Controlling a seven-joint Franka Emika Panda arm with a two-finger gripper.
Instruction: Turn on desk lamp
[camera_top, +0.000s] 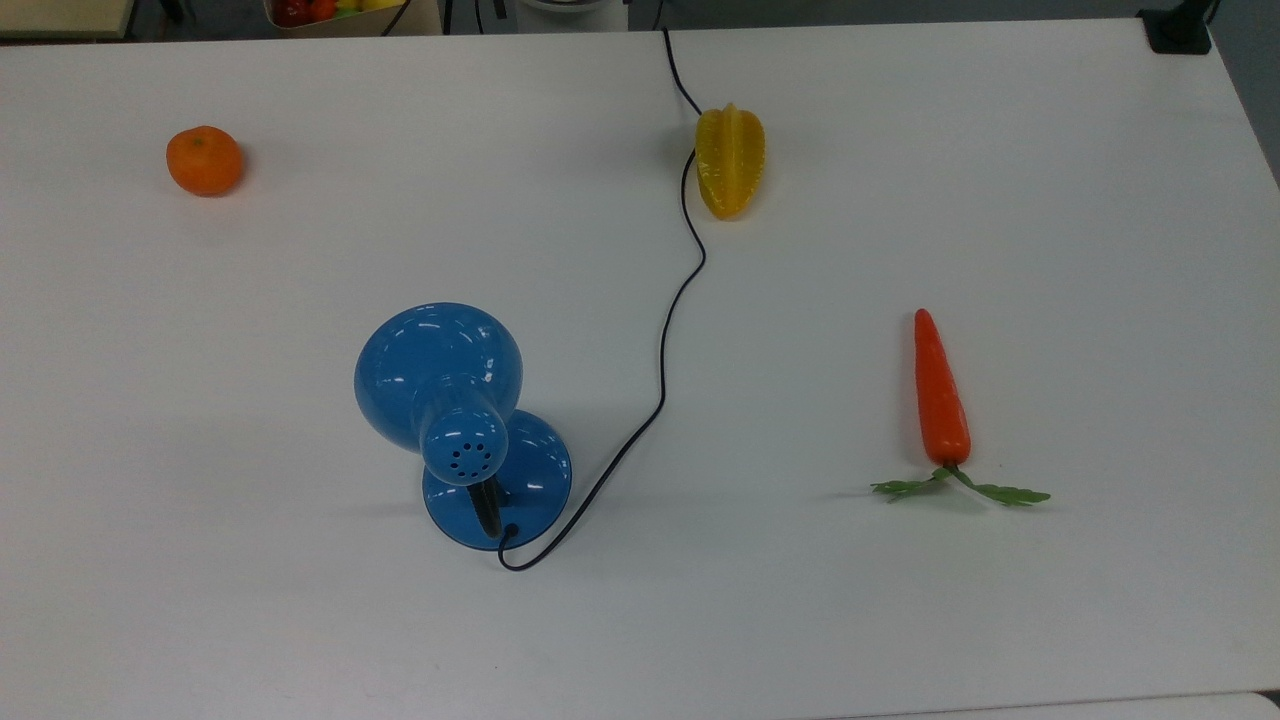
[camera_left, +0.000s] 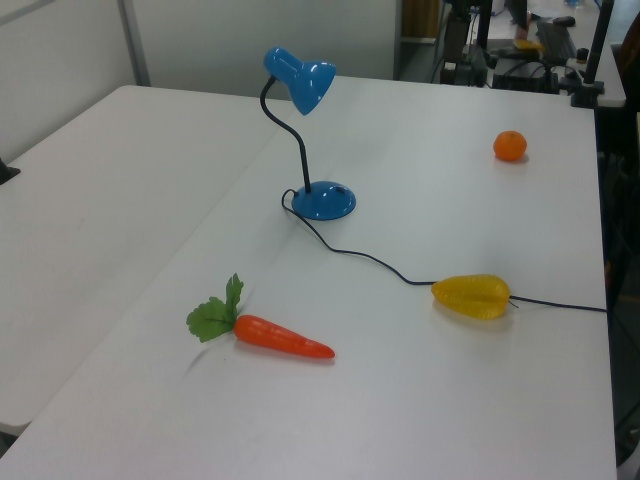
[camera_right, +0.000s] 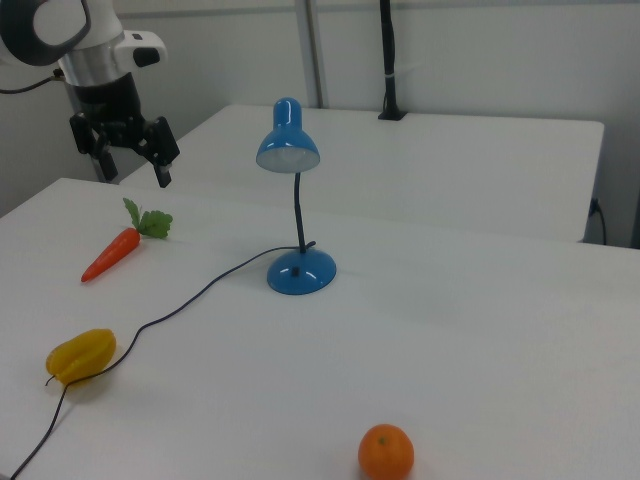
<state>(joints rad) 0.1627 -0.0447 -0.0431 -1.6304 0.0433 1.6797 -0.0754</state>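
The desk lamp (camera_top: 435, 375) is glossy blue and stands on the white table (camera_top: 900, 620), its dome shade above a round base (camera_top: 535, 480). In the left view the lamp (camera_left: 305, 80) rises on a curved black neck from its base (camera_left: 323, 200). A thin black cord (camera_top: 665, 340) trails from the base to the table's far edge in the top view. In the right view the lamp (camera_right: 288, 145) stands mid-table, and my gripper (camera_right: 128, 162) hangs open and holding nothing at the right view's upper left, well away from the lamp and above the carrot.
An orange (camera_top: 204, 160) lies at the top view's far left. A yellow starfruit (camera_top: 730, 160) rests against the cord. A carrot (camera_top: 940, 395) with green leaves lies to the top view's right. A second table (camera_right: 480, 170) adjoins behind the lamp in the right view.
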